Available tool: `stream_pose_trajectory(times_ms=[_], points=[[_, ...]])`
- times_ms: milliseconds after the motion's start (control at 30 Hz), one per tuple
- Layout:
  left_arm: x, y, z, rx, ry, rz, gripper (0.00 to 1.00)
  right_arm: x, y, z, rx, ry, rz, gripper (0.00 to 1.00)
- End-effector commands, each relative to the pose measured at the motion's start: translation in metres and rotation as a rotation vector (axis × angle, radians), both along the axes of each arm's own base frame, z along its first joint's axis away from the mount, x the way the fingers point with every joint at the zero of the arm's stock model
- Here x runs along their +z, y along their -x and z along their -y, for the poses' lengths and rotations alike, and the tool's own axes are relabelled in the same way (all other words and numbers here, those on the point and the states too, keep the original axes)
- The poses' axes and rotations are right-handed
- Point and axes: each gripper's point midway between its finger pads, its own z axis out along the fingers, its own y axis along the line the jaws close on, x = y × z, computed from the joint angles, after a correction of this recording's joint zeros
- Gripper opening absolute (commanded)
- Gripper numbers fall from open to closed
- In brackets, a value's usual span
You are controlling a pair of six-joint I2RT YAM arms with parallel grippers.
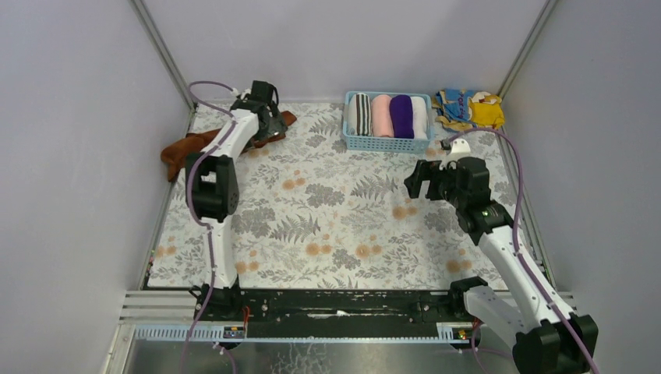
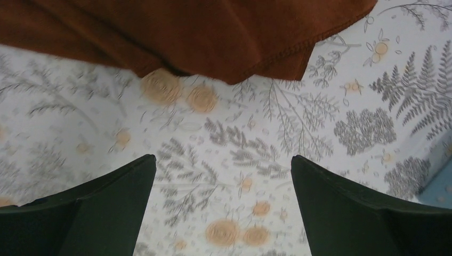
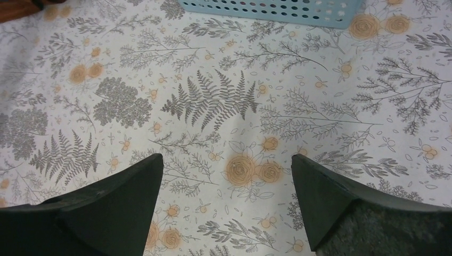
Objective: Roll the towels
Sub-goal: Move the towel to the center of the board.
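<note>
The rust-brown towel (image 1: 187, 148) lies crumpled at the table's far left edge. In the left wrist view its hemmed edge (image 2: 186, 32) fills the top. My left gripper (image 1: 269, 125) hovers just short of that edge, and its jaws (image 2: 224, 162) are open with only tablecloth between them. The deep purple towel (image 1: 401, 115) sits rolled in the blue basket (image 1: 387, 142). My right gripper (image 1: 417, 179) hangs in front of the basket. It is open (image 3: 226, 162) over bare tablecloth and holds nothing.
The basket's perforated wall (image 3: 272, 10) crosses the top of the right wrist view; striped, pink and white rolls share it with the purple one. A yellow-and-blue patterned cloth (image 1: 471, 109) lies at the far right corner. Grey walls enclose the floral tablecloth (image 1: 327, 226).
</note>
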Motion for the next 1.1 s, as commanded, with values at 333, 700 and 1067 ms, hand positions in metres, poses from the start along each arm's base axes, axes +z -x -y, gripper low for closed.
stream_pose_trajectory(times_ms=[333, 700, 1067], points=[[-0.088, -0.074, -0.041, -0.014, 0.036, -0.036, 0.85, 0.024, 0.005, -0.019, 0.098, -0.078, 0.114, 1.0], [-0.132, -0.061, -0.01, -0.056, 0.335, -0.13, 0.14, 0.022, 0.006, -0.022, 0.115, -0.081, 0.097, 1.0], [-0.081, 0.073, 0.14, -0.238, 0.453, -0.15, 0.0, 0.02, 0.005, -0.019, 0.079, -0.091, 0.053, 0.98]])
